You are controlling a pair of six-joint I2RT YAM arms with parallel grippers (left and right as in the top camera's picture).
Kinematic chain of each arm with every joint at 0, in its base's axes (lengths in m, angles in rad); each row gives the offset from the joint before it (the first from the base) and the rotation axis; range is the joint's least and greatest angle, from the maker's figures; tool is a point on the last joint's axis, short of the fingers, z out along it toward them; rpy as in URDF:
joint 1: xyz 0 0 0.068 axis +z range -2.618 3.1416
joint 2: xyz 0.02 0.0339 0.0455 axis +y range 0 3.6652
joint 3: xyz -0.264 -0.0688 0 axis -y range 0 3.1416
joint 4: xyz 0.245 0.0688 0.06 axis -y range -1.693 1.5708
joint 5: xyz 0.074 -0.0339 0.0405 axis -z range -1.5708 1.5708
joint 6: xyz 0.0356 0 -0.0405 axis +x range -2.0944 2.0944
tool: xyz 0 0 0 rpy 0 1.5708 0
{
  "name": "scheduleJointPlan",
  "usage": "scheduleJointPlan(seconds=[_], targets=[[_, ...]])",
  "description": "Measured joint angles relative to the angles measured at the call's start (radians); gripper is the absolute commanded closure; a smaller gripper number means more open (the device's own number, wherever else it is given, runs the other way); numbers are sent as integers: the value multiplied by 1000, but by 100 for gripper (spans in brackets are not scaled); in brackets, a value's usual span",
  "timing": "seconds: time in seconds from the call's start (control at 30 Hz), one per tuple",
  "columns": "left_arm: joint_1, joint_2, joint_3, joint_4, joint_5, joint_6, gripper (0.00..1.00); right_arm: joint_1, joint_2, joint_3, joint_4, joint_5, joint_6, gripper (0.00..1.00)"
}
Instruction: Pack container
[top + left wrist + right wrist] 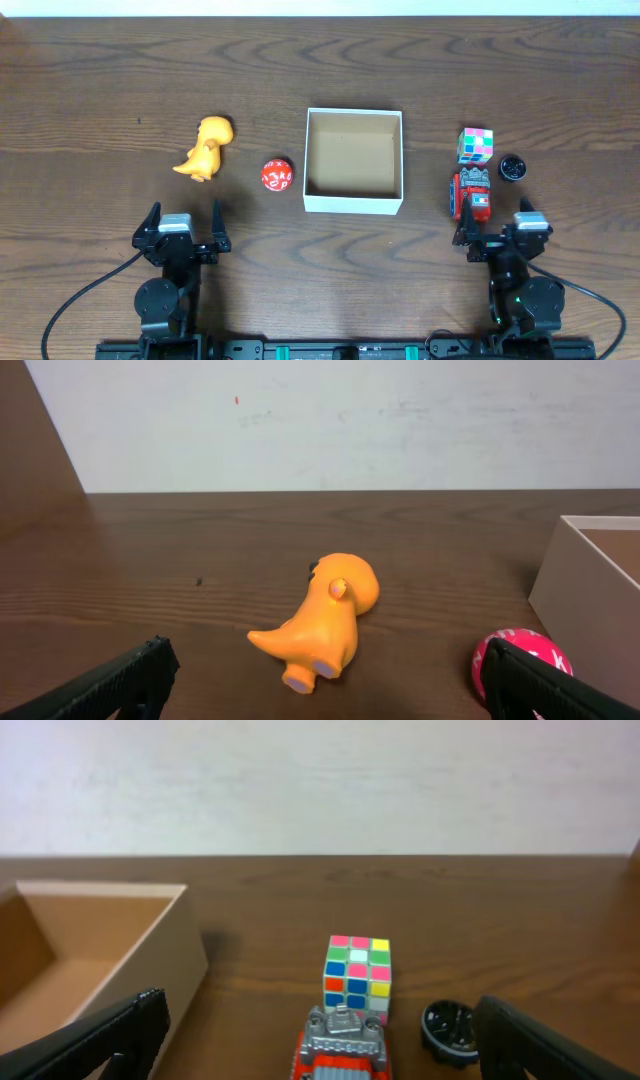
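The container (353, 201) is a square open-top box with white walls and a brown inside, at the table's middle; it holds nothing. An orange toy dinosaur (207, 148) lies to its left, and a red ball with white marks (277, 175) sits between them. A colourful puzzle cube (476, 145), a red and grey toy truck (471, 193) and a small black round thing (513, 167) lie to its right. My left gripper (184, 228) is open, near the dinosaur (325, 618) and ball (520, 658). My right gripper (498, 222) is open, just in front of the truck (340, 1045).
The table is dark brown wood, with a pale wall behind it. The container's wall shows at the right edge of the left wrist view (585, 585) and at the left of the right wrist view (110, 955). Black cables run from both grippers.
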Motion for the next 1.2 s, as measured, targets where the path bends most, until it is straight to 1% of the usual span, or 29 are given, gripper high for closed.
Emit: scheduleJointPlan(seconds=[0.17, 0.27, 0.33, 0.47, 0.6, 0.7, 0.77, 0.93, 1.03, 1.2], targets=[[0, 0, 0, 0, 0, 0, 2, 0, 3, 29, -6, 31, 96, 1], [0, 0, 0, 0, 0, 0, 2, 0, 40, 123, -34, 55, 117, 1], [0, 0, 0, 0, 0, 0, 2, 0, 106, 222, -74, 70, 123, 1], [0, 0, 1, -1, 0, 0, 2, -3, 329, 434, -100, 86, 118, 1], [0, 0, 1, -3, 0, 0, 2, -4, 652, 681, -135, 93, 61, 1], [0, 0, 2, -3, -1, 0, 2, -5, 883, 892, -256, 95, 0, 1], [0, 0, 2, -3, -1, 0, 2, -5, 1030, 1049, -391, 97, -33, 1], [0, 0, 3, -4, -1, 0, 2, -7, 1275, 1327, -688, 121, -71, 1], [0, 0, 3, -4, -1, 0, 2, -15, 1356, 1402, -816, 130, -82, 1], [0, 0, 3, -4, -1, 0, 2, -23, 1428, 1412, -951, 111, -86, 1]])
